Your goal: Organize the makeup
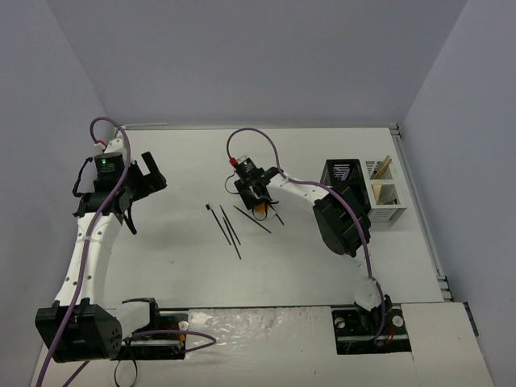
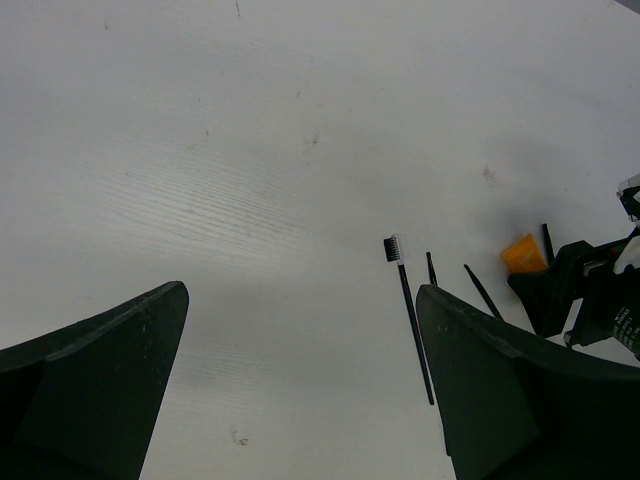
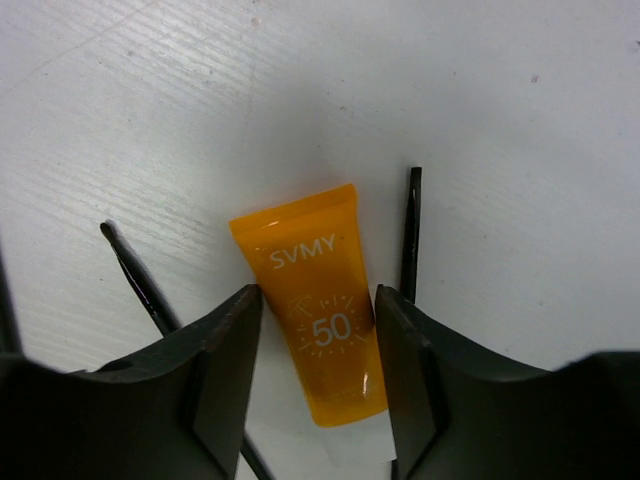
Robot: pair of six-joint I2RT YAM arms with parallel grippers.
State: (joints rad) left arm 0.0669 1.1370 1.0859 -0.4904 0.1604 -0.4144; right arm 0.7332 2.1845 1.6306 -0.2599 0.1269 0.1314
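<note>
Found the right pincer (image 3: 318,300) open and set low over the bench (image 3: 520,90), one finger on each side of the orange tube (image 3: 305,260), near mid-bench and left of the black mesh holder (image 1: 345,173). Could not tell whether the left finger touched the tube; saw a sliver of gap at the right one. Judged the step in hand as the grasp of that tube, not yet closed. Reckoned the next move to call for a squeeze across the tube's width, then a lift clear of the thin black pencils (image 3: 410,235) lying just beside it on either flank, without dragging them along. Saw the tube lying flat, printed face up, long axis running between the fingers and slightly tilted to them, flat crimped end pointing away from the wrist, narrower end tucked under the pincer. Found the left pincer (image 2: 300,295) wide open, holding nothing, over the left of the bench, left of the black brush (image 2: 408,320).
</note>
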